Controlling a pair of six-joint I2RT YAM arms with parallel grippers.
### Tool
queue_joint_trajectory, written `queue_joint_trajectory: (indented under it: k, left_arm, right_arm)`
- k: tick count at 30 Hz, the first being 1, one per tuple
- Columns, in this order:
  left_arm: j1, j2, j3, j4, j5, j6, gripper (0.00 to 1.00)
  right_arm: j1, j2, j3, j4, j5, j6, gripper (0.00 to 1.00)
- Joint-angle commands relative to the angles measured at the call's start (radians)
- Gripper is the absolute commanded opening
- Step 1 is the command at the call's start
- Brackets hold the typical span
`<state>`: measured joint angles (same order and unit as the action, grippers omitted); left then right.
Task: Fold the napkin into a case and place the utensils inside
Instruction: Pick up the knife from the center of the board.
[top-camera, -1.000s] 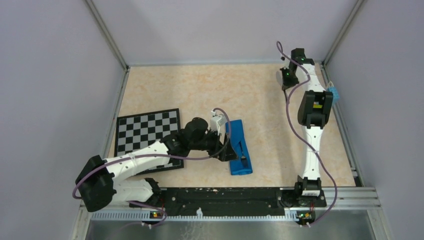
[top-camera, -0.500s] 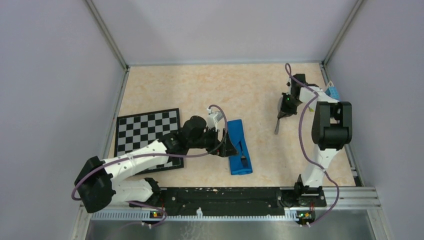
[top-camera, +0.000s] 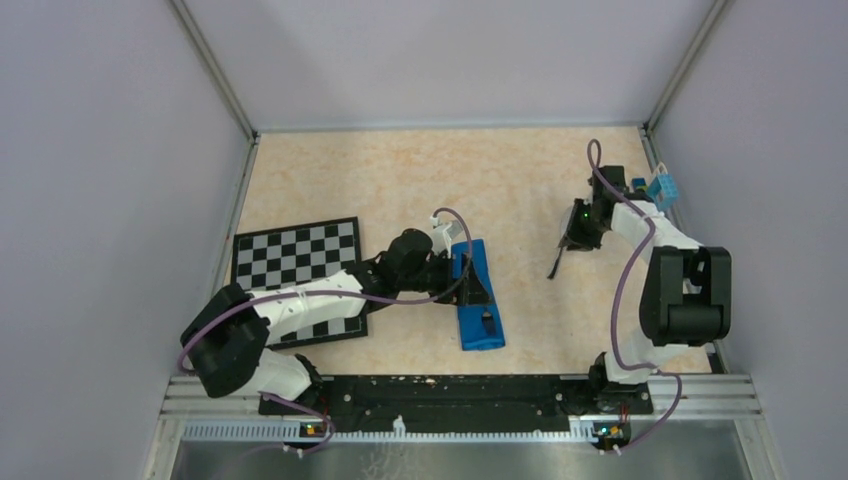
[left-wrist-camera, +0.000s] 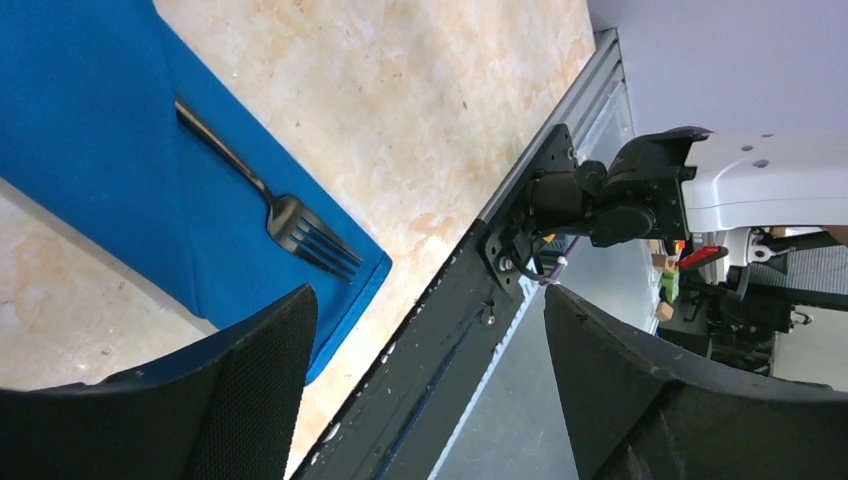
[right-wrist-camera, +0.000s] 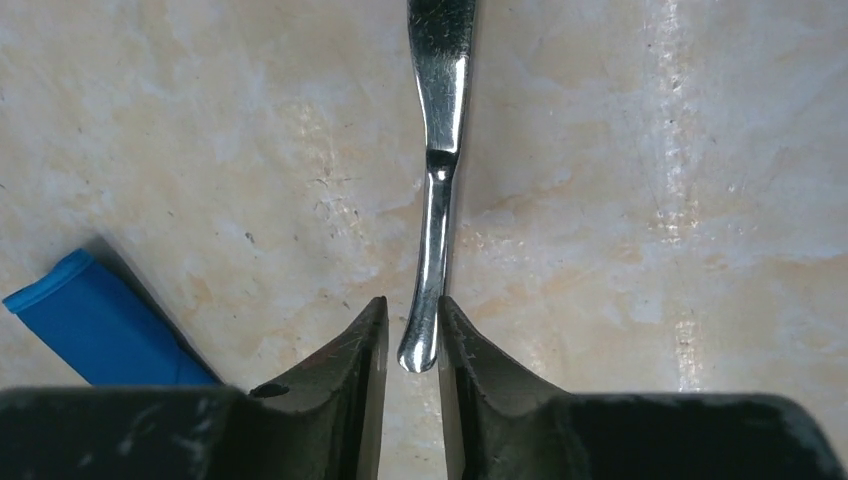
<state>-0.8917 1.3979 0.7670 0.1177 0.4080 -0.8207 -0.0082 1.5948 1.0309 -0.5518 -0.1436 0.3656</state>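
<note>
Above the beige table (right-wrist-camera: 650, 200), right gripper (right-wrist-camera: 412, 345), jaws barely parted, straddles the knife (right-wrist-camera: 436, 190) handle.

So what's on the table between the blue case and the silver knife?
Nothing: the top external view shows only bare table between the case and the knife, and the right wrist view agrees.

From here my left arm (top-camera: 300, 303) and right arm (top-camera: 685, 295) are white tubes joined by bulky black motor housings; a purple cable (top-camera: 625, 290) trails along each; a green light (top-camera: 583, 213) glows near the right wrist; the jaws are matt black, finely textured; a black screwed rail (top-camera: 450, 392) carries both bases.
</note>
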Motion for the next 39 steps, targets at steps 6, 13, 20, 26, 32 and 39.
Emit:
queue_joint_trajectory:
  k: [6,13,20,26,32,39]
  left_arm:
    - [-0.01,-0.128,-0.018,0.109,0.011,-0.006,0.88]
    - [-0.012,-0.252,-0.038,0.035,0.0,0.069,0.89]
    - [-0.01,-0.33,-0.049,0.008,0.006,0.131,0.89]
    - [-0.009,-0.379,-0.066,-0.008,-0.015,0.158,0.9]
    - [-0.009,-0.421,-0.079,-0.043,-0.054,0.181,0.91]
    - [-0.009,-0.381,-0.092,-0.023,-0.074,0.152,0.94]
  right_arm:
    - [0.033,0.229,0.235,-0.289,0.066,-0.069,0.3]
    - [0.035,0.301,0.3,-0.307,0.059,-0.098,0.36]
    - [0.078,0.411,0.425,-0.354,0.102,-0.069,0.41]
    - [0.09,0.497,0.482,-0.396,0.185,-0.026,0.4]
    - [0.091,0.494,0.423,-0.373,0.218,0.0,0.0]
    - [0.092,0.354,0.377,-0.347,0.217,0.032,0.0]
